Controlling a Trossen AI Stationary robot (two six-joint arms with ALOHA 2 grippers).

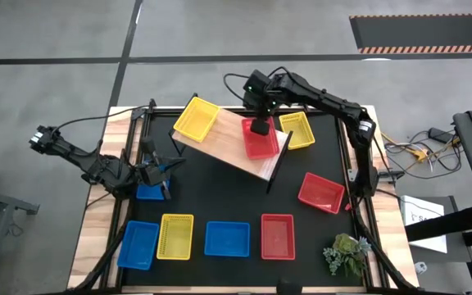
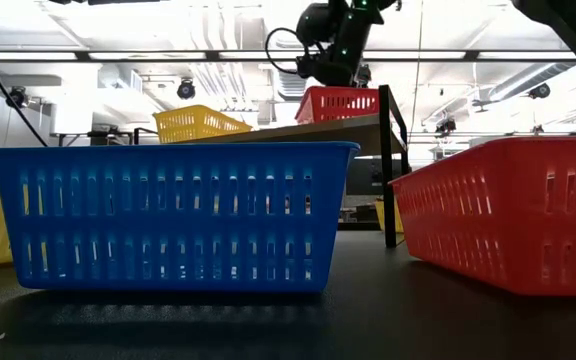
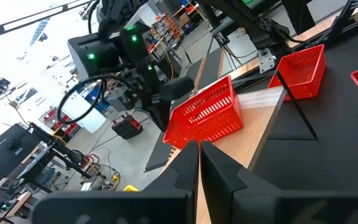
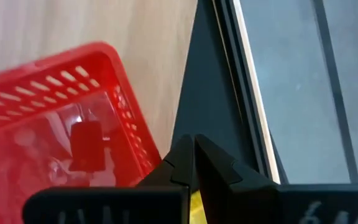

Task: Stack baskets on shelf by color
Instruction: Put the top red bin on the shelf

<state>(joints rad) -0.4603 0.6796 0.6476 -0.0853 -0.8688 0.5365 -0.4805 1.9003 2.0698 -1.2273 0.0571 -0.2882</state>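
Observation:
The shelf (image 1: 228, 146) stands slantwise at the table's far middle. On it rest a yellow basket (image 1: 197, 119) at its left end and a red basket (image 1: 259, 141) toward its right end, each on its bottom. My right gripper (image 1: 260, 127) hangs shut just above the red basket (image 4: 55, 137), pointing steeply down beside the basket's corner, with nothing between its fingers. My left gripper (image 1: 169, 166) waits shut and level at the table's left, above a blue basket (image 1: 148, 192), facing the shelf (image 3: 260, 118).
On the table lie a yellow basket (image 1: 297, 129) right of the shelf, a red one (image 1: 320, 192) at mid right, and a near row: blue (image 1: 138, 244), yellow (image 1: 175, 236), blue (image 1: 226, 238), red (image 1: 278, 236). A small plant (image 1: 347, 254) sits at the near right corner.

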